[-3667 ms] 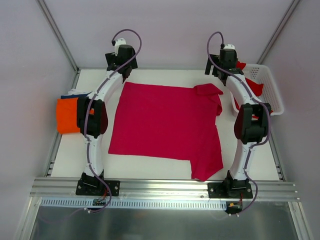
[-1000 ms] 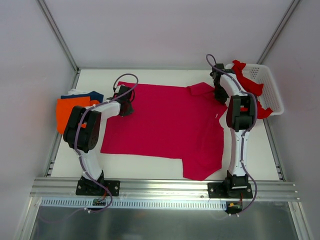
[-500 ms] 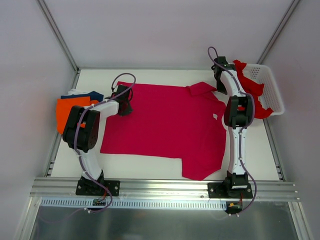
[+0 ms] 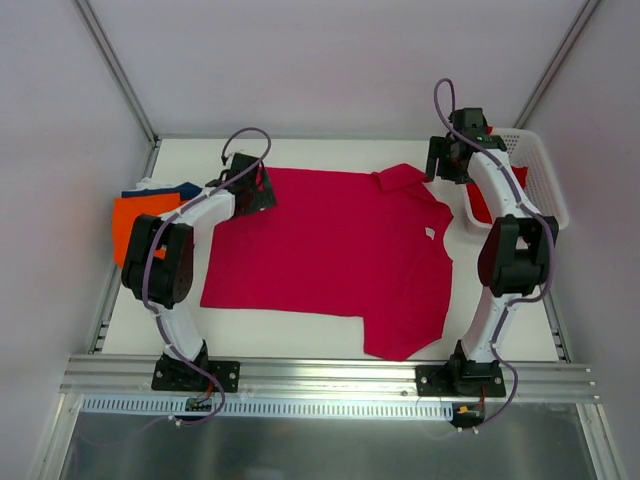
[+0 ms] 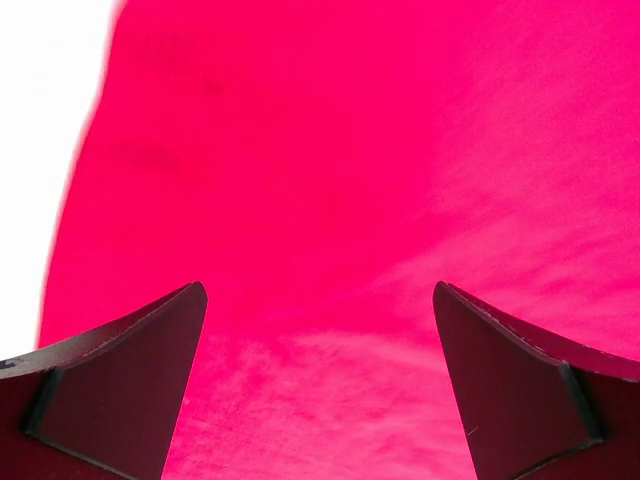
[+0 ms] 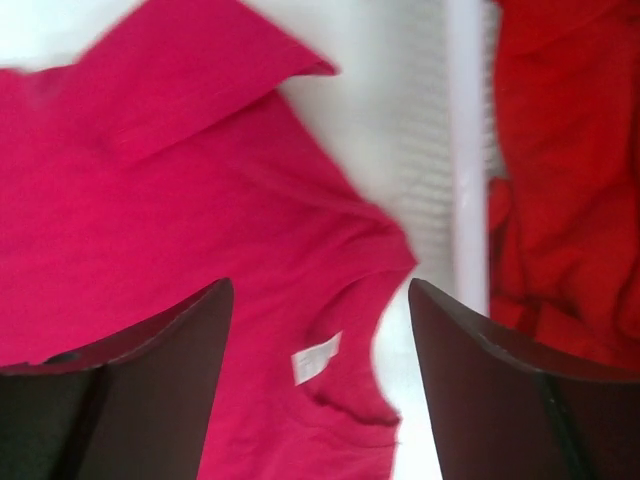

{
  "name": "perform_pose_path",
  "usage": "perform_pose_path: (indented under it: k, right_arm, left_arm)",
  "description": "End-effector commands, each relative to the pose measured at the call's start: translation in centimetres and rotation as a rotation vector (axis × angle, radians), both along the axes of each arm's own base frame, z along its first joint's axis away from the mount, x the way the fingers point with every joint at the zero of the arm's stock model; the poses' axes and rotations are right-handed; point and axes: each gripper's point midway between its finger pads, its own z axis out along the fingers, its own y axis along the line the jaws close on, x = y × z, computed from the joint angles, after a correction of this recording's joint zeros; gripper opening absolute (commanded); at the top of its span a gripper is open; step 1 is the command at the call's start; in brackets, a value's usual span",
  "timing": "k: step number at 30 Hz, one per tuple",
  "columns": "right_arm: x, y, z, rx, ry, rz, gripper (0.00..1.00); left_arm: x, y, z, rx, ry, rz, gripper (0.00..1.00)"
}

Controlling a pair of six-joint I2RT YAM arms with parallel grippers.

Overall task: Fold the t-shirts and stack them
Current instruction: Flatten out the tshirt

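A crimson-pink t-shirt [image 4: 330, 250] lies spread flat across the table, its collar with a white tag [image 6: 315, 358] toward the right. My left gripper [image 4: 258, 187] hovers open over the shirt's far left corner [image 5: 330, 200], nothing between its fingers. My right gripper [image 4: 452, 158] hangs open above the shirt's far right sleeve [image 6: 190, 75] and collar, holding nothing. A brighter red shirt [image 4: 505, 180] lies crumpled in the white basket [image 4: 545, 185]. Folded orange [image 4: 135, 225] and navy [image 4: 165, 189] shirts are stacked at the left edge.
The white lattice basket's wall [image 6: 465, 150] stands just right of the pink shirt's collar. Bare white table [image 4: 300, 330] shows in front of the shirt and at its left [image 5: 40, 120]. Enclosure walls ring the table.
Both grippers have opened and let go of the pink shirt's far edge. The left one lifted slightly; the right one rose and moved back toward the basket. The shirt lies flat.
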Motion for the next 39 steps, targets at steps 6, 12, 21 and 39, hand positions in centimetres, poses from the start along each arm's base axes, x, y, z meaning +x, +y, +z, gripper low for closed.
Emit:
perform_pose_path:
  k: [6,12,21,39]
  right_arm:
    - [-5.9,4.2,2.0,0.240,-0.063,0.044,0.57]
    - [-7.8,3.1,-2.5,0.182,0.083,-0.004,0.00]
    - [-6.1,2.2,-7.3,0.123,0.224,-0.051,0.00]
    - [-1.8,-0.8,-11.3,-0.068,0.343,-0.086,0.01]
  left_arm:
    - [2.5,-0.1,7.5,0.015,-0.150,-0.037,0.99]
    - [-0.6,-1.6,5.3,-0.073,-0.083,-0.035,0.46]
    - [-3.5,-4.5,2.4,-0.045,-0.011,-0.116,0.00]
    - [-6.5,-3.8,2.4,-0.065,0.000,-0.122,0.99]
